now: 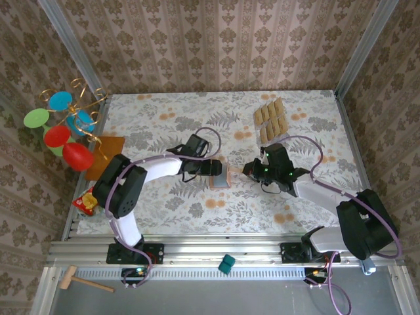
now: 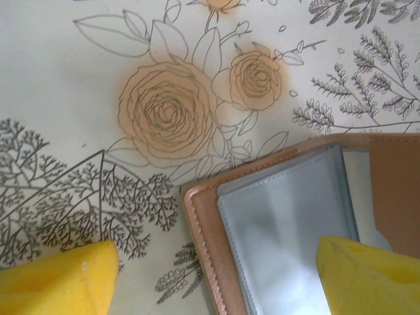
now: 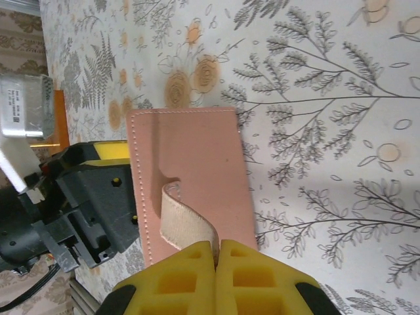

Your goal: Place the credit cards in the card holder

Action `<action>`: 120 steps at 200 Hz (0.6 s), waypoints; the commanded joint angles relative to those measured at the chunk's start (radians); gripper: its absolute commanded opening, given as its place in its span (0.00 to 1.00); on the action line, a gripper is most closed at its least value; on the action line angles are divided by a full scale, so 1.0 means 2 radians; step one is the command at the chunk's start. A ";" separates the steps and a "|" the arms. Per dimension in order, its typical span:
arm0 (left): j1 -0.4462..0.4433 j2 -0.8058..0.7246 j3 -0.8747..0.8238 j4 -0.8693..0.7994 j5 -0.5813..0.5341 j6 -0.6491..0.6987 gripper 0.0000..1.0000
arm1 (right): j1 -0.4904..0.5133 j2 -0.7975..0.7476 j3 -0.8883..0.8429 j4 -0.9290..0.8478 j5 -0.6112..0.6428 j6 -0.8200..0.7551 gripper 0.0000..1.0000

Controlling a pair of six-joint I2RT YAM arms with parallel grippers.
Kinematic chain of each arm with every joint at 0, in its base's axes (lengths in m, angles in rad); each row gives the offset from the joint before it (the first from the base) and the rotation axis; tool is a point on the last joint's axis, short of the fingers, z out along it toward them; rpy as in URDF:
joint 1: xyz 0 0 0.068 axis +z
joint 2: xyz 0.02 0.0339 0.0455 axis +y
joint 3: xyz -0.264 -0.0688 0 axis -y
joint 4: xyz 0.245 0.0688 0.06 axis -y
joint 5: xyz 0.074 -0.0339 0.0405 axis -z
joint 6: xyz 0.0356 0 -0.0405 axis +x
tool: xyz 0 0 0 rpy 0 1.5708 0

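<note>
The card holder (image 1: 220,177) lies open at the table's middle, between my two grippers. In the right wrist view its salmon flap (image 3: 197,154) faces me. My right gripper (image 3: 216,247) is shut on the holder's tan strap. The strap is bent, with its far end joined to that flap. My left gripper (image 2: 216,275) is open. One yellow finger (image 2: 371,275) stands over the holder's grey lining (image 2: 282,220) and the other (image 2: 59,279) over the tablecloth. Several credit cards (image 1: 271,120) lie in rows at the back right.
An orange-brown mat (image 1: 105,156) and a toy with coloured discs (image 1: 62,128) sit at the left edge, with a red object (image 1: 85,202) nearer. A teal block (image 1: 226,264) and a wooden mallet (image 1: 82,281) lie on the front rail. Patterned walls enclose the table.
</note>
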 commanded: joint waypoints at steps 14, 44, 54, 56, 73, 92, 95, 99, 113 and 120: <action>-0.007 0.016 0.023 -0.014 0.000 0.015 0.80 | -0.013 -0.003 -0.015 0.017 -0.020 0.001 0.00; -0.010 0.022 0.029 -0.016 0.001 0.014 0.79 | -0.028 0.006 -0.023 0.024 -0.027 -0.001 0.00; -0.010 0.022 0.030 -0.016 0.001 0.014 0.78 | -0.033 0.009 -0.024 0.026 -0.028 -0.002 0.00; -0.010 0.023 0.030 -0.017 0.001 0.014 0.78 | -0.034 0.010 -0.025 0.025 -0.029 -0.002 0.00; -0.010 0.022 0.030 -0.018 0.001 0.015 0.78 | -0.040 0.018 -0.026 0.025 -0.030 -0.006 0.00; -0.011 0.020 0.029 -0.018 0.001 0.015 0.78 | -0.045 0.024 -0.029 0.027 -0.029 -0.007 0.00; -0.011 0.019 0.028 -0.018 0.001 0.015 0.78 | -0.046 0.025 -0.030 0.026 -0.028 -0.007 0.00; -0.010 0.019 0.028 -0.018 0.001 0.016 0.78 | -0.047 0.025 -0.031 0.026 -0.027 -0.007 0.00; -0.011 0.018 0.027 -0.018 0.002 0.016 0.78 | -0.052 0.025 -0.034 0.023 -0.022 -0.008 0.00; -0.011 0.018 0.027 -0.018 0.003 0.017 0.78 | -0.053 0.040 -0.037 0.027 -0.021 -0.008 0.00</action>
